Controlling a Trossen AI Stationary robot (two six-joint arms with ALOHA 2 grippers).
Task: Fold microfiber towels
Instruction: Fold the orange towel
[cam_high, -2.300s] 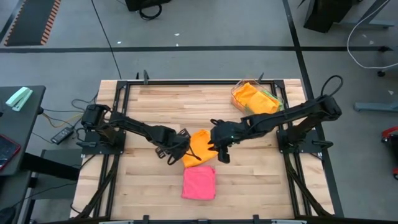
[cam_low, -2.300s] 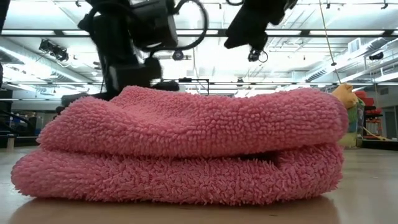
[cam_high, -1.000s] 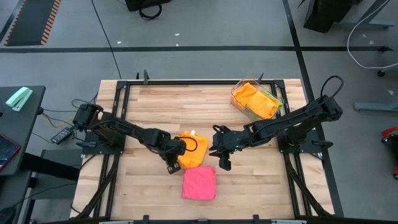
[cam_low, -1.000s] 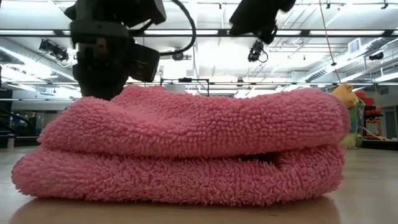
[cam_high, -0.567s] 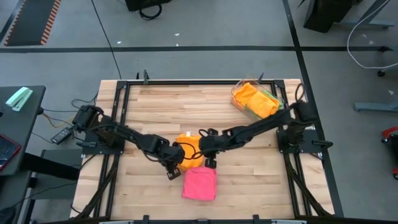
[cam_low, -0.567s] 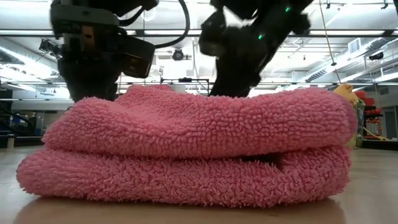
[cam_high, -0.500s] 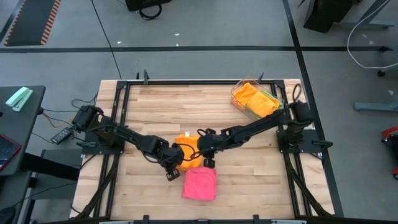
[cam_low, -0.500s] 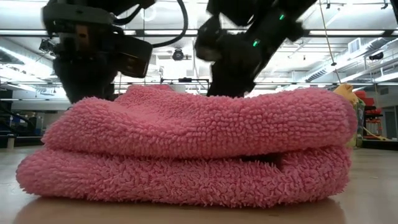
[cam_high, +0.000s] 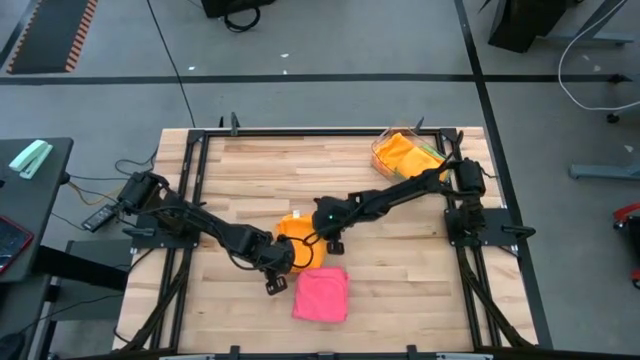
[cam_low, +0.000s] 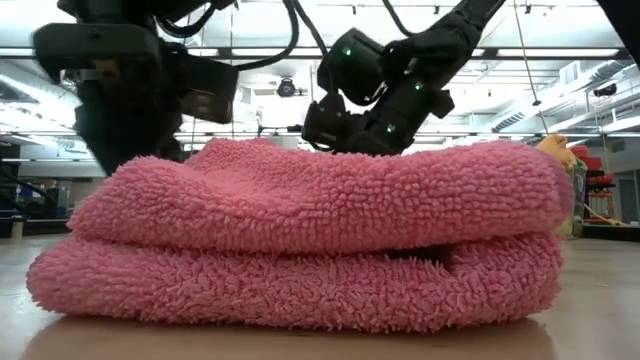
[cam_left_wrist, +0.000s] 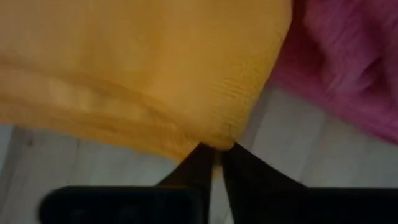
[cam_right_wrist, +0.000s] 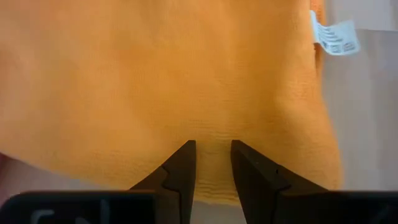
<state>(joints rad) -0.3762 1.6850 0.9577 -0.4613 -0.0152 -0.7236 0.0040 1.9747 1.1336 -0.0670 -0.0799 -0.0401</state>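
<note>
An orange microfiber towel (cam_high: 299, 234) lies in a folded heap on the wooden table, just beyond a folded pink towel (cam_high: 320, 295). My left gripper (cam_high: 287, 263) is at the orange towel's near left corner, its fingers all but shut (cam_left_wrist: 217, 163) on that corner. My right gripper (cam_high: 318, 238) has come down over the same towel from the right. Its fingers stand a little apart (cam_right_wrist: 212, 163), open, over flat cloth near one edge. In the low view the pink towel (cam_low: 300, 240) hides the orange one. My left gripper pinches a corner of the orange towel (cam_left_wrist: 218, 144) between its fingertips, slanting down from the table's left. Only the tip of the corner is between them. The rest of the towel lies slack on the table. My right gripper's fingertips (cam_right_wrist: 181, 163) stand against the towel's top layer; I cannot tell whether they touch.
A clear plastic tray (cam_high: 441, 152) at the far right holds more orange and yellow-green towels (cam_high: 408, 158). The orange towel's white tag (cam_right_wrist: 333, 34) lies at its edge. Black frame rails run along the table's sides. Bare wood lies to the left and far side.
My right gripper has swung from the right of the orange towel toward the table's left and down onto it, hardly turning as it went. My left gripper has shifted a little toward the near edge with the towel's corner. The pink towel has stayed put.
</note>
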